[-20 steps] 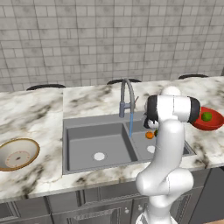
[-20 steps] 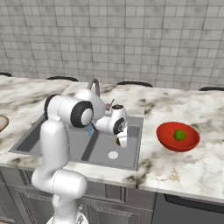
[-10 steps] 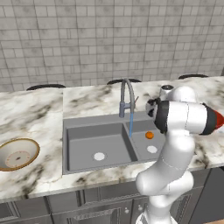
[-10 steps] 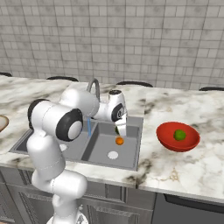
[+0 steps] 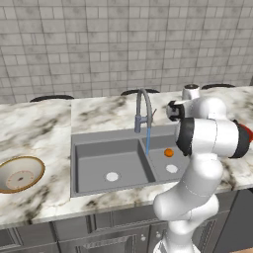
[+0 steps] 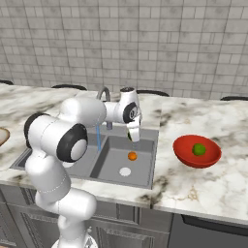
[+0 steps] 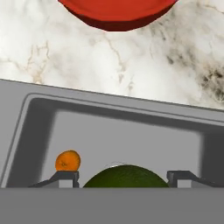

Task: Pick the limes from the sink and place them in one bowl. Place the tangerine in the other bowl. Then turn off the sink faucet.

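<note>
My gripper (image 7: 124, 179) is shut on the darker lime (image 7: 126, 174), which bulges between the two fingertips. It hangs over the right basin of the sink (image 6: 112, 160), gripper (image 6: 133, 136) pointing down, just above the tangerine (image 6: 131, 155) lying on the basin floor. From the hand camera the tangerine (image 7: 68, 160) shows left of the lime, with the red bowl (image 7: 116, 12) beyond the sink rim. The lighter lime (image 6: 198, 149) rests inside the red bowl (image 6: 184, 154). Water runs from the faucet (image 5: 142, 106). The tan bowl (image 5: 6, 173) sits far left.
A thin blue stream of water (image 5: 147, 141) falls into the sink (image 5: 99, 158) by the divider. A white drain (image 5: 112, 176) marks the left basin, another drain (image 6: 125, 171) the right. Marble counter (image 6: 203, 184) surrounds the sink; a tiled wall stands behind.
The gripper has risen out of the right basin with the darker lime, uncovering the tangerine below. The arm's elbow has swung round. The bowls and tangerine have stayed put.
</note>
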### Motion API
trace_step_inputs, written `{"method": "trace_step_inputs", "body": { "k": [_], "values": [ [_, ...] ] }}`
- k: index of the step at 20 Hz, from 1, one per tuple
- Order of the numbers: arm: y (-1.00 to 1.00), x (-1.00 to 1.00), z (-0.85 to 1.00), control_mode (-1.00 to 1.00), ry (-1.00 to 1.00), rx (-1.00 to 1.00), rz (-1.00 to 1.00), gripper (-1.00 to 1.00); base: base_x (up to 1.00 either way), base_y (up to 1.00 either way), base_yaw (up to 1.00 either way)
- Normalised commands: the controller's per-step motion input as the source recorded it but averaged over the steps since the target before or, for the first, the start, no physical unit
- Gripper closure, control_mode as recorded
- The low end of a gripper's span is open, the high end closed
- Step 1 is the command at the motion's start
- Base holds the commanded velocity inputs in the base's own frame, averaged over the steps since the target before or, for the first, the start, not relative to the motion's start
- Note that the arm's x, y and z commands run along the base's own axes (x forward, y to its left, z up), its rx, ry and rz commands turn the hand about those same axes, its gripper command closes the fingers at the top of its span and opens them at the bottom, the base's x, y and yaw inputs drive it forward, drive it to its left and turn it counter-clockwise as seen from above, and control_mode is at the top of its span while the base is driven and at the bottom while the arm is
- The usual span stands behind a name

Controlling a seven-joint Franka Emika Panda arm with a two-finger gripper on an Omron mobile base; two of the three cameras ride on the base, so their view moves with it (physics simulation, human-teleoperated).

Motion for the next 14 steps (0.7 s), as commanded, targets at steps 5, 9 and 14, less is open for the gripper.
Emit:
{"method": "trace_step_inputs", "body": {
  "k": [5, 9, 14],
  "values": [
    [-0.15, 0.0, 0.38, -1.0, 0.08, 0.0, -0.09, 1.0, 0.0, 0.0, 0.0],
    [-0.31, 0.0, 0.21, -1.0, 0.03, 0.0, -0.07, 1.0, 0.0, 0.0, 0.0],
    [-0.44, 0.0, 0.01, -1.0, 0.03, -0.02, -0.05, 1.0, 0.0, 0.0, 0.0]
  ]
}}
